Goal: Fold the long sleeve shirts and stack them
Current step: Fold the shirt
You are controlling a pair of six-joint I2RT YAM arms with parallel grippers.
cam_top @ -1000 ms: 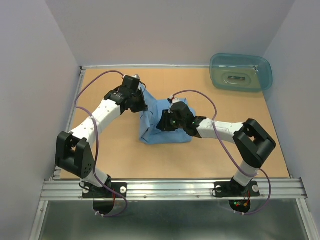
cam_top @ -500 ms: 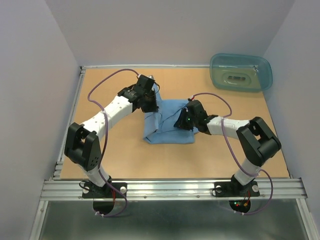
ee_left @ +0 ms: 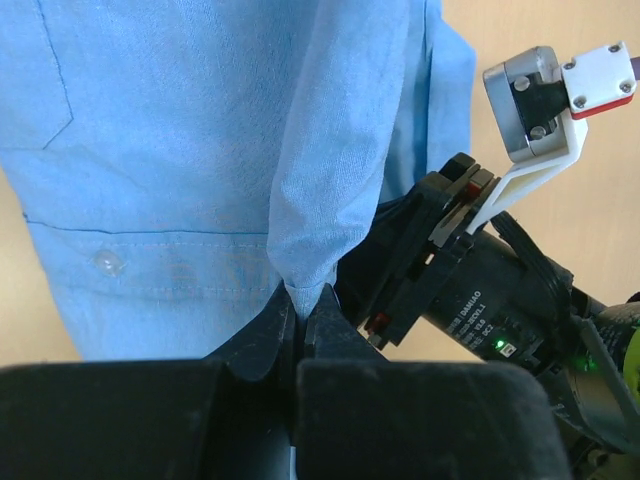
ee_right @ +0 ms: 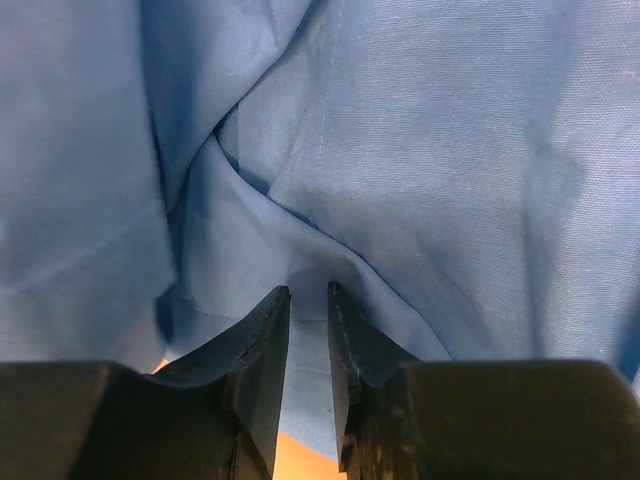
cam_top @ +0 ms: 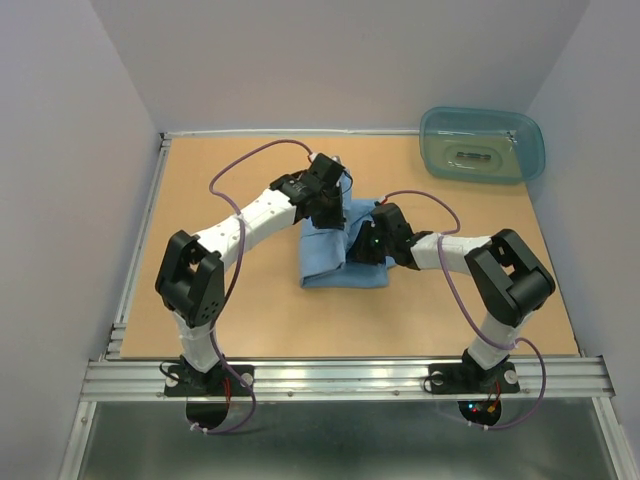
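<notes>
Left claw (ee_left: 300,318) pinches shirt (ee_left: 170,150) fold; right claw (ee_right: 308,325) noses against it.

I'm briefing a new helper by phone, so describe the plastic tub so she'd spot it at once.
Start at the tan tabletop and look to its far right corner. The tub sits there alone, well apart from the light blue shirt bunched mid-table. It is translucent teal plastic with rounded corners.

A tan tabletop (cam_top: 220,310) sat boxed in by plain pale grey walls, with a back wall (cam_top: 340,60) across the top of the frame and side walls (cam_top: 60,200) at left and right. An aluminium rail (cam_top: 340,378) ran along the bottom edge. A translucent teal tub (cam_top: 482,145) stood at upper right under soft, even light.
</notes>
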